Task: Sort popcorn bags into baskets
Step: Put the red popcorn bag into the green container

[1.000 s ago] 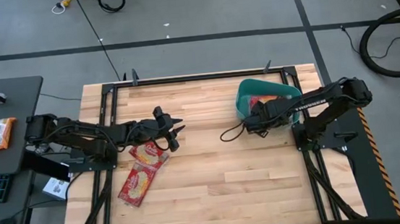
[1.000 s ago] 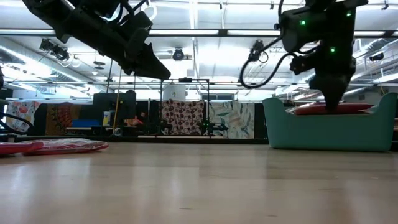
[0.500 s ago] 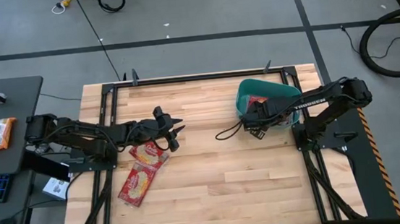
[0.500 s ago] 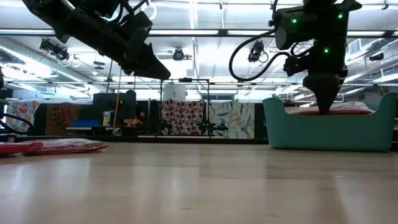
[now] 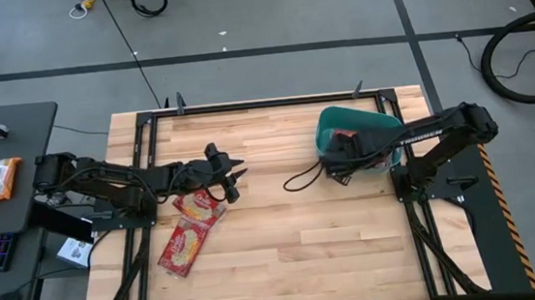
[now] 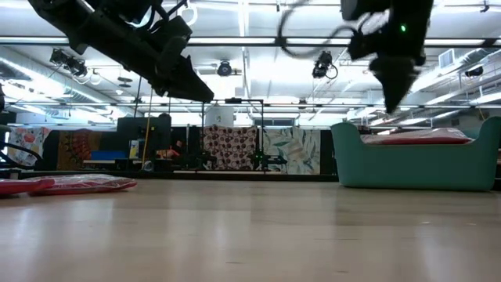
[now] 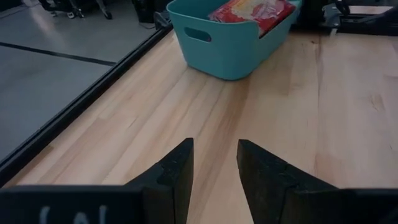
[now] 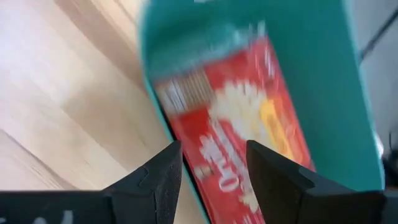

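I read the left gripper point(image 5: 232, 179) — empty, narrow gap — as nearer the two popcorn bags point(image 5: 190, 231) by the table's point(image 5: 286, 255) left edge; right gripper point(image 8: 211, 168), parted, empty, sits over the basket point(image 5: 327, 125).

Teal tub point(image 5: 384, 120), my table's far right: one red popcorn bag point(image 8: 249, 134) lying flat inside. Two more red bags point(image 5: 189, 233) overlapping flat on my left side.

Pale planked wood table point(image 5: 285, 236), smooth with a soft sheen. Smooth matt teal plastic basket point(image 7: 230, 43). In it, a glossy crinkled red film popcorn bag point(image 8: 249, 137). Beside the table, a black metal frame point(image 5: 451, 250).
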Motion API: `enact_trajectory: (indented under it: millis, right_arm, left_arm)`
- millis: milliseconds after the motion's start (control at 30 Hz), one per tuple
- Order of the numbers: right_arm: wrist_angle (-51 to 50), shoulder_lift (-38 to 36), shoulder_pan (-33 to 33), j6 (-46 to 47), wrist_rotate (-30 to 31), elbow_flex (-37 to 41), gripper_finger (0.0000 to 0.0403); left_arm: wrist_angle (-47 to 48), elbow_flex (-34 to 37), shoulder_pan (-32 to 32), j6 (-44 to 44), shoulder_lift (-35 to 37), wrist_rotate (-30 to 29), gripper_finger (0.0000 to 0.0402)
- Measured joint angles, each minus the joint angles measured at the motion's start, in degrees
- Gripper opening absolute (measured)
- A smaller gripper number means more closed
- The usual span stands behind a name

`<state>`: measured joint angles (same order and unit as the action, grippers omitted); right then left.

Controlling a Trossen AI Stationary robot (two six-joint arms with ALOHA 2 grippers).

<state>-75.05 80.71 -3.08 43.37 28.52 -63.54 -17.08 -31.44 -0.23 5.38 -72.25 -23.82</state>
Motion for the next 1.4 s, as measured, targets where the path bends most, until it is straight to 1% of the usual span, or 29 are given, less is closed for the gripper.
enact_trajectory:
  millis: [67,100,200,267,333,400,500,700,800,933,1067,1200,1267,1333,1400]
  right_arm:
    - [1.99,-0.04,-1.6,-0.97,2.34,-1.09,0.0183]
    - [4.5,-0.04,-2.37,-2.06,3.41,-1.11,0.0183]
    - [13.25,0.0,-4.5,-6.27,4.99,-0.06,0.0183]
    - [20.38,0.28,-5.73,-9.23,4.99,1.23,0.0183]
    - [27.77,0.41,-7.0,-12.31,4.98,2.9,0.0183]
    - [34.49,0.78,-8.29,-15.9,4.68,4.47,0.0183]
    - [41.07,0.81,-9.98,-19.87,4.16,6.47,0.0183]
    - [53.71,1.86,-11.48,-25.44,6.21,9.8,0.0183]
    - [60.86,3.8,-11.45,-29.53,6.05,11.14,0.0183]
    - [67.31,7.74,-11.46,-33.96,4.56,11.58,0.0183]
    - [71.02,11.78,-11.45,-37.07,0.08,11.01,0.0183]
    - [70.72,15.41,-12.35,-38.27,-0.09,9.33,0.0183]
    - [70.68,16.72,-12.67,-39.56,0.21,8.26,0.0183]
    - [70.91,17.82,-12.73,-40.78,0.19,7.2,0.0183]
    - [70.75,18.78,-12.71,-41.51,0.19,6.3,0.0183]
  left_arm:
    - [0.16,0.0,0.0,0.21,0.0,1.51,0.013]
    - [0.4,0.0,0.0,0.35,0.0,2.93,0.013]
    - [2.35,-0.02,0.0,1.65,0.0,10.48,0.013]
    - [5.55,-0.02,-0.01,3.79,0.0,15.77,0.013]
    - [10.16,-0.02,-0.04,7.17,0.0,19.43,0.013]
    - [15.59,-0.02,-0.04,11.32,0.0,20.08,0.013]
    - [23.73,-0.02,-0.04,16.21,0.0,20.5,0.013]
    - [36.15,-1.74,-2.5,23.09,0.0,27.79,0.013]
    - [40.67,-3.42,-4.49,25.62,0.0,27.48,0.013]
    - [46.0,-4.77,-6.18,27.7,-0.02,24.44,0.013]
    - [53.81,-4.87,-6.38,31.31,-0.07,21.63,0.013]
    - [61.2,-4.85,-6.36,34.56,-0.61,15.98,0.013]
    - [60.64,-4.52,-6.32,34.87,-1.59,13.89,0.013]
    - [60.2,-3.83,-6.32,34.62,-2.22,13.54,0.013]
    - [56.89,-2.98,-6.32,33.78,-4.09,13.57,0.013]
